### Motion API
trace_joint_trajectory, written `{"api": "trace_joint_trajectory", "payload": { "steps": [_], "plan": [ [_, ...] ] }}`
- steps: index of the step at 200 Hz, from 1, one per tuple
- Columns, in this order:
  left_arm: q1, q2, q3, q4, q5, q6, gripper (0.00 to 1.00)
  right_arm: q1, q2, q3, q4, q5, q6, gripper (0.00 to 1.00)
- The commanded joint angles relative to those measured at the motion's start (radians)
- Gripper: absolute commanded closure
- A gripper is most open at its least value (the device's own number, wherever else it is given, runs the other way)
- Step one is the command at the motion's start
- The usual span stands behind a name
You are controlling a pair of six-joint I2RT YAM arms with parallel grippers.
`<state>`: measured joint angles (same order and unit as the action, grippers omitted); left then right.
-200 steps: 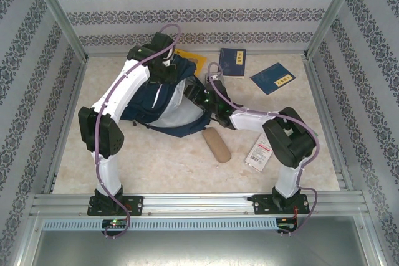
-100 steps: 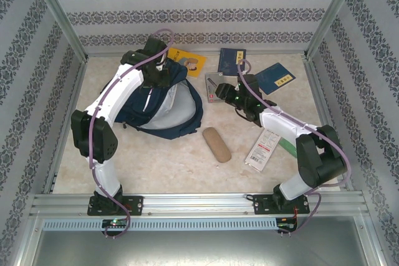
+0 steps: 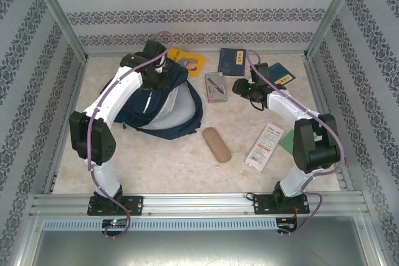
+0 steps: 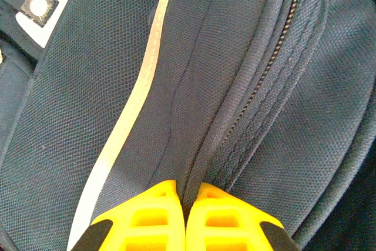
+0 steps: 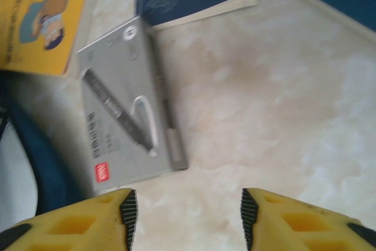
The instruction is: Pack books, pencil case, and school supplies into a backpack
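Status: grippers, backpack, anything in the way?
Left gripper shut, pinching backpack fabric beside the zipper. Right gripper open, empty, above table near grey box. Pencil case not yet packed. No obstacle seen.

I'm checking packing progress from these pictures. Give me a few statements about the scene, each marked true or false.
1. The left gripper is shut on the backpack fabric. True.
2. The right gripper holds the grey box. False: its jaws are open and empty, and the box lies on the table.
3. The pencil case is inside the backpack. False: it lies on the table outside it.
4. The yellow book lies at the table's far side, outside the backpack. True.
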<state>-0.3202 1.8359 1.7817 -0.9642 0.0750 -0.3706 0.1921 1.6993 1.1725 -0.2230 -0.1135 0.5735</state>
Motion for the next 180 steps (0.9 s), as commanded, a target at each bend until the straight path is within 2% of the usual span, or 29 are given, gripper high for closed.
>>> {"api": "trace_joint_trajectory", "payload": {
  "steps": [1, 22, 50, 61, 95, 127, 144, 164, 180],
  "plan": [
    [0.013, -0.044, -0.028, 0.024, 0.018, -0.002, 1.00, -0.042, 0.048, 0.064, -0.058, 0.045, -0.020, 0.61],
    [0.012, -0.049, -0.070, 0.037, 0.018, 0.001, 1.00, -0.103, 0.101, 0.121, -0.076, 0.043, 0.006, 0.89],
    [0.013, -0.058, -0.132, 0.053, 0.017, -0.021, 1.00, -0.167, 0.202, 0.240, -0.146, 0.044, 0.032, 1.00],
    [0.013, -0.062, -0.153, 0.065, 0.029, -0.032, 1.00, -0.184, 0.253, 0.299, -0.187, 0.052, 0.035, 1.00],
    [0.011, -0.073, -0.186, 0.093, 0.059, -0.060, 0.91, -0.217, 0.406, 0.440, -0.292, 0.061, 0.071, 1.00],
    [0.010, -0.080, -0.189, 0.093, 0.081, -0.067, 0.82, -0.239, 0.488, 0.525, -0.331, 0.086, 0.079, 1.00],
    [0.010, -0.089, -0.191, 0.093, 0.089, -0.070, 0.74, -0.251, 0.526, 0.570, -0.357, 0.079, 0.073, 1.00],
    [0.009, -0.099, -0.186, 0.091, 0.085, -0.077, 0.54, -0.256, 0.574, 0.632, -0.412, 0.046, 0.062, 1.00],
    [0.010, -0.104, -0.176, 0.090, 0.089, -0.083, 0.46, -0.254, 0.581, 0.629, -0.424, 0.007, 0.059, 1.00]
  ]
}}
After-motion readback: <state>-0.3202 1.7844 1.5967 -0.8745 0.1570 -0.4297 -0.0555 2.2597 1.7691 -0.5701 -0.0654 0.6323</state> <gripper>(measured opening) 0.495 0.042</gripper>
